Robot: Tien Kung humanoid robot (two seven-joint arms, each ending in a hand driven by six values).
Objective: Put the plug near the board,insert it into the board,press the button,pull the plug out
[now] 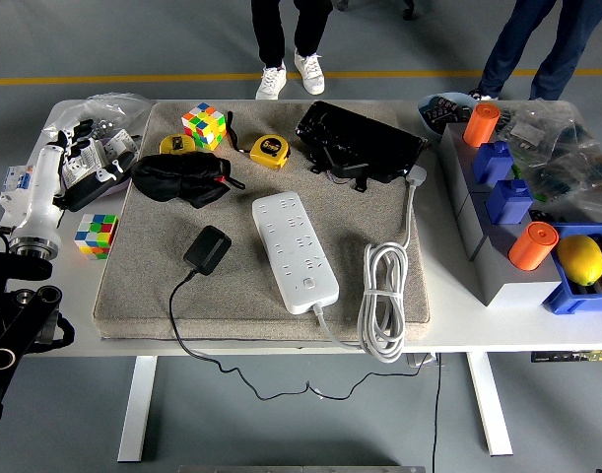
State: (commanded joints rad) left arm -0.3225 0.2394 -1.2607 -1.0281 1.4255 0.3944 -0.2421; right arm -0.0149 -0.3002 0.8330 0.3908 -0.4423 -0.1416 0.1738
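Two tape measures (269,151), both yellow, lie at the far side of the grey mat (133,286); the print on their faces is too small for me to read. Two puzzle cubes are here as well: one (204,125) on the mat's far left corner, the other (96,236) off the mat on the white counter (448,296). One white power strip (295,250) lies slantwise in the middle of the mat, its cable (383,301) coiled just to its right. One black plug (208,249) lies flat on the mat to the left of the strip, apart from it, its thin black cord running off the near edge and hanging below the counter. I can read no label on either of them.

A black pouch (180,179) sits behind the plug, and a black case (360,143) lies at the far right of the mat. On the right stand two orange cylinders (532,245), two blue blocks (508,201) and one yellow lemon (579,259) in a blue bin.

My left arm (20,320) rests at the counter's left edge, well away from the plug; I cannot tell how my fingers stand. Two people stand beyond the far side, only their legs showing.
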